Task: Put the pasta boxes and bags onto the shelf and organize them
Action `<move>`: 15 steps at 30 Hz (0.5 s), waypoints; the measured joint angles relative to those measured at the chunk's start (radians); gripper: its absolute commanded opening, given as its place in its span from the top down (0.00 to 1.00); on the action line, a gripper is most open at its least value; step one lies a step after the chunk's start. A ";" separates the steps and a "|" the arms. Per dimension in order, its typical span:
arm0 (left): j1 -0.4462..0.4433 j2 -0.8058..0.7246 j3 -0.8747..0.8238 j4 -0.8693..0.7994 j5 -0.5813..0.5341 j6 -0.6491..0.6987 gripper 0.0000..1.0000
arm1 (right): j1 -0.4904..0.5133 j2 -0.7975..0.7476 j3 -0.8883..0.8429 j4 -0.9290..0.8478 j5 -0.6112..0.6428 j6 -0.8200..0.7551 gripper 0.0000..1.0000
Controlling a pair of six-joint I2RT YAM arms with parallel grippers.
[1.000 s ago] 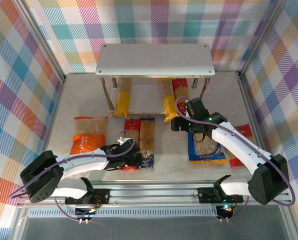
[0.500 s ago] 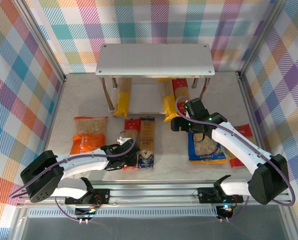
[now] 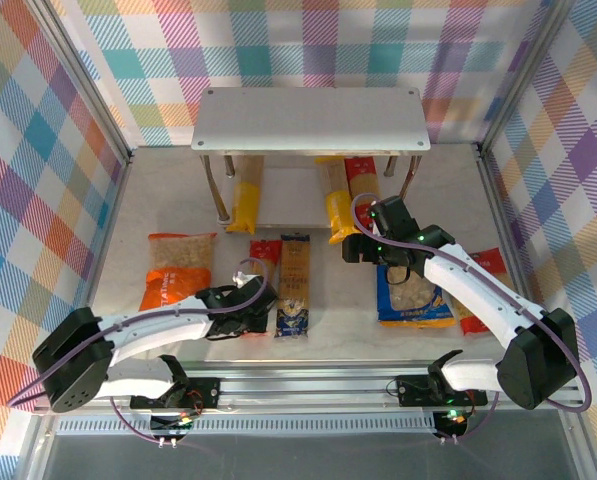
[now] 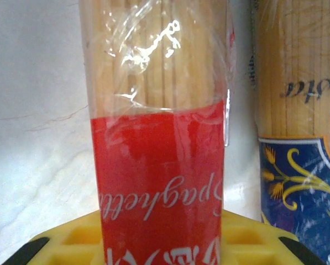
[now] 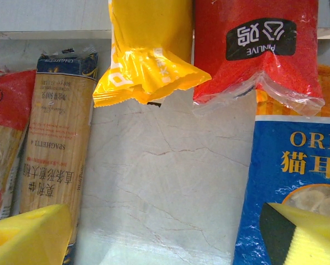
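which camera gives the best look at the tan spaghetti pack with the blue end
Top external: the tan pack shows whole, end to end. Left wrist crops it at the frame edge; right wrist shows most of it, near end hidden.

Probably a robotics lab test cell: pastel plaid cloth walls (image 3: 308, 45) and aluminium frame rails (image 3: 318, 382) enclose a pale marble-patterned tabletop (image 3: 338, 305).

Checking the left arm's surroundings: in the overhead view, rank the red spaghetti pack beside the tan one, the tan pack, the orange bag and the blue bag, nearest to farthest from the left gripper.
From the left gripper:
1. red spaghetti pack, between its fingers
2. tan pack, just right
3. orange bag, left
4. blue bag, far right
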 measured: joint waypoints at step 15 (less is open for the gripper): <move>0.000 -0.337 0.122 -0.298 0.058 0.062 1.00 | 0.002 0.000 0.000 0.000 0.000 0.002 0.12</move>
